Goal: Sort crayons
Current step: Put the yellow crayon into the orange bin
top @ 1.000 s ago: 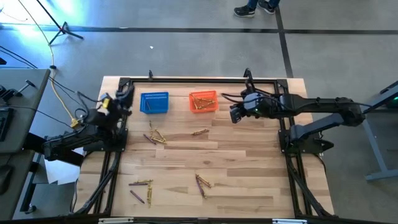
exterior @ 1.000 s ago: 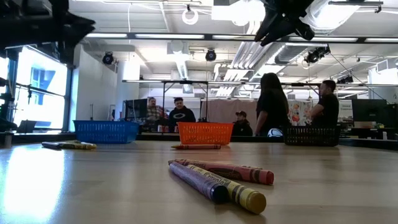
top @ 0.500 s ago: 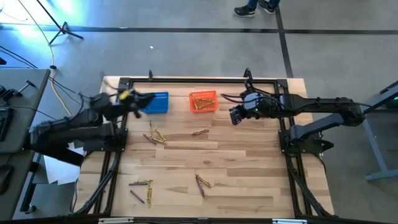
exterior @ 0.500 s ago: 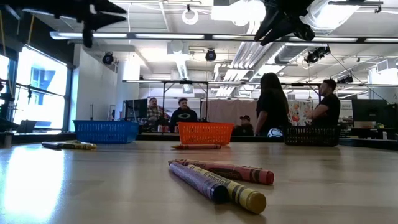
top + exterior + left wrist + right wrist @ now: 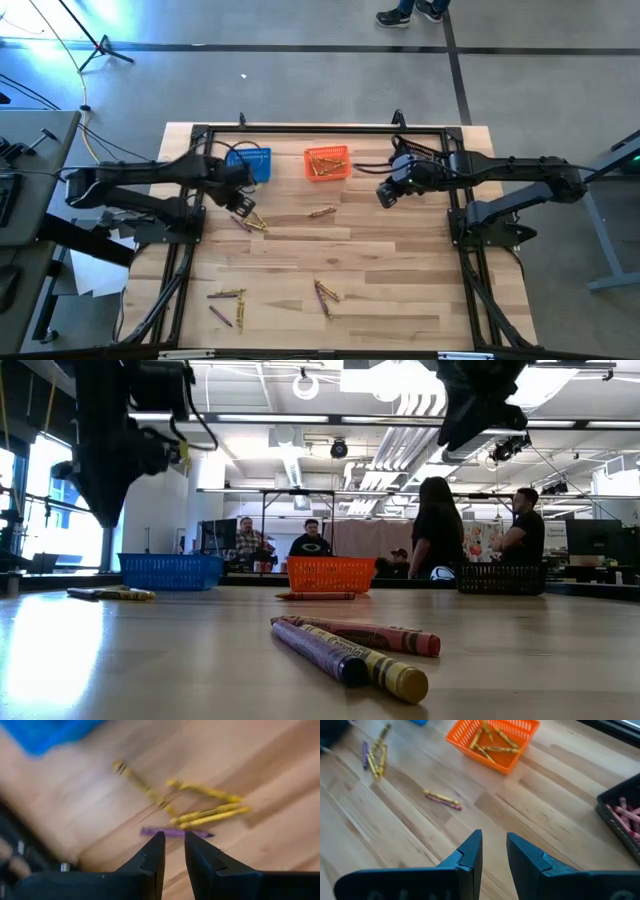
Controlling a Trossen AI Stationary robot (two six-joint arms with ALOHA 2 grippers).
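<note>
While the wooden table [image 5: 400, 290] held everything, the left gripper [image 5: 243, 205] hung over a pile of yellow and purple crayons [image 5: 200, 812] near the blue basket [image 5: 255, 160]. Its fingers were a little apart and held nothing. The right gripper [image 5: 384, 196], also slightly open and empty, hung right of the orange basket [image 5: 327, 163], which had yellow crayons inside.

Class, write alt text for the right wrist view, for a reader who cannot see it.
The right end effector, fingers slightly apart and empty, hangs over a wooden table. Ahead lie a yellow and a pink crayon pair, an orange basket holding yellow crayons, and a black basket of pink ones at one edge.
</note>
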